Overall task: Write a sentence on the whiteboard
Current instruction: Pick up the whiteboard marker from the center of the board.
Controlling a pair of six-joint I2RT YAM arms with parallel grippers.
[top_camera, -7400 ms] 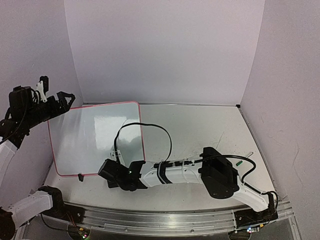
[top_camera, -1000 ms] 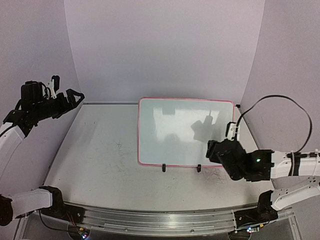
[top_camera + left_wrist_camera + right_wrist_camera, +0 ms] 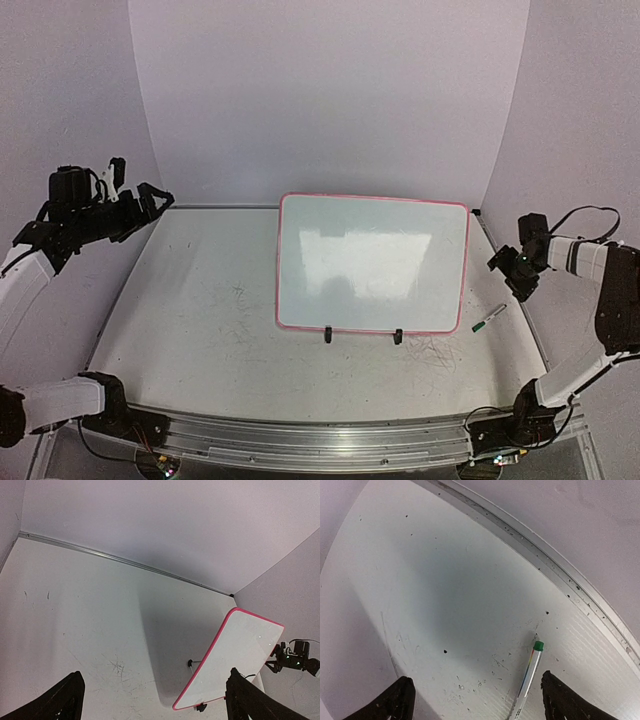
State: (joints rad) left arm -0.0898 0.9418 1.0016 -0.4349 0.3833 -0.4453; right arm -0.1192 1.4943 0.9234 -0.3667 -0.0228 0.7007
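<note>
The whiteboard (image 3: 372, 262), glossy white with a pink-red frame, stands propped on two black clip feet (image 3: 327, 335) right of the table's middle. Its face is plain white with reflections. In the left wrist view the whiteboard (image 3: 235, 652) shows slanted at lower right. A marker (image 3: 489, 318) with a green cap lies on the table by the board's front right corner. My right gripper (image 3: 512, 276) hovers open near the right wall, above and behind the marker (image 3: 527, 680), which lies nearer its right finger. My left gripper (image 3: 140, 185) hangs open and empty at the far left, well away from the board.
White walls close the table at the back and on both sides, with a metal rail (image 3: 555, 570) along the wall's foot. The tabletop (image 3: 200, 300) is scuffed. The right arm (image 3: 295, 660) shows beyond the board in the left wrist view.
The right arm has pulled back from the board's front right corner to the right wall and its jaws have widened. The marker is uncovered. Earlier the board stood propped at the left.
</note>
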